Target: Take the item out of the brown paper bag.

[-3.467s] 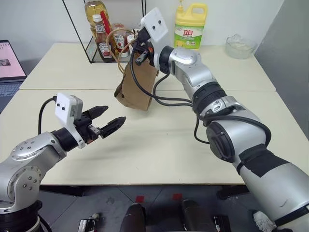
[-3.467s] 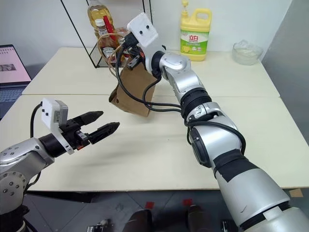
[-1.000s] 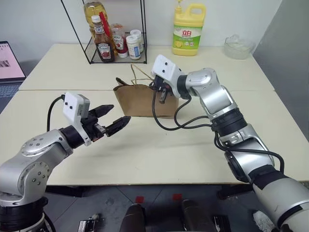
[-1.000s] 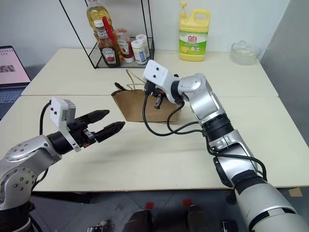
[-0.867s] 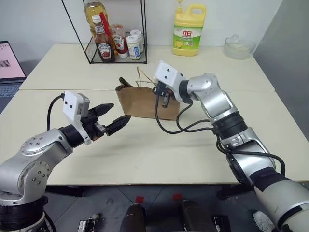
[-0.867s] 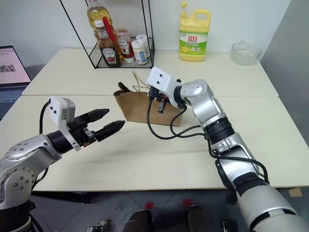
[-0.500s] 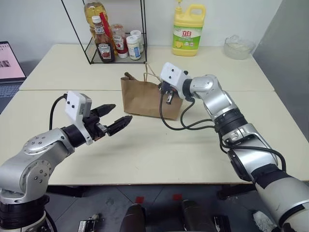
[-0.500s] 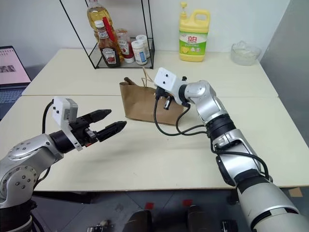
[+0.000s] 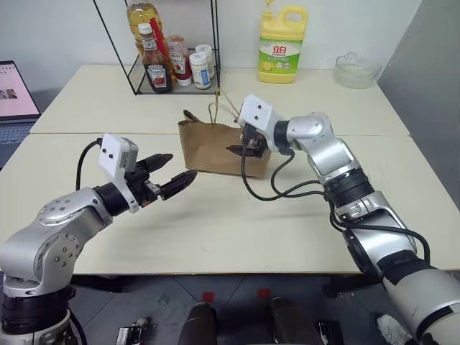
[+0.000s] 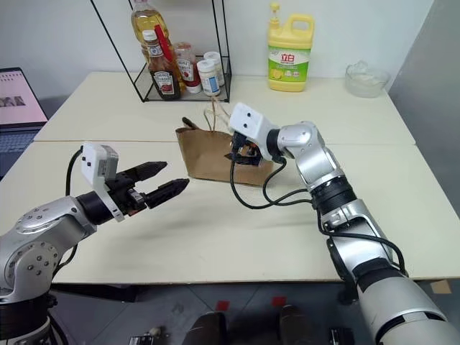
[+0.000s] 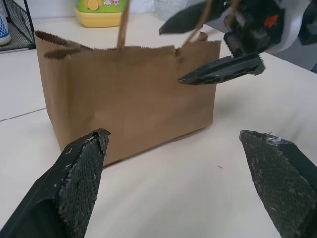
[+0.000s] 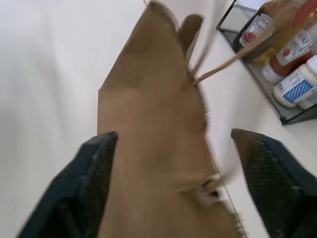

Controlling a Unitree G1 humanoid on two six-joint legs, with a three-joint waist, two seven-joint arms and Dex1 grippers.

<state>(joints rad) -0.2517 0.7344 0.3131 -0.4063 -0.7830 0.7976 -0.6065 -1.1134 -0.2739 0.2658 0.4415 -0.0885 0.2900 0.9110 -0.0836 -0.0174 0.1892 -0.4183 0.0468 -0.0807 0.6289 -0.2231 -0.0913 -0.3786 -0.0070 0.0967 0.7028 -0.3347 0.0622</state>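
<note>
The brown paper bag (image 9: 208,147) stands upright on the cream table (image 9: 215,223), its cord handles (image 9: 219,108) sticking up. My right gripper (image 9: 241,146) is open at the bag's right top corner, with its two fingers (image 11: 220,69) spread on either side of the paper edge. In the right wrist view the bag (image 12: 153,148) lies between the wide-apart fingers (image 12: 96,168). My left gripper (image 9: 171,172) hovers open a little in front and to the left of the bag, pointing at it and holding nothing.
A black wire rack (image 9: 169,61) with ketchup and other bottles stands behind the bag at the back left. A yellow detergent jug (image 9: 280,43) and a clear bowl (image 9: 356,68) sit at the back right. A laptop (image 9: 14,97) is at the far left.
My right gripper carried the bag down from mid-air onto the table, stood it upright, then opened and let it go. The left gripper has stayed put and open.
</note>
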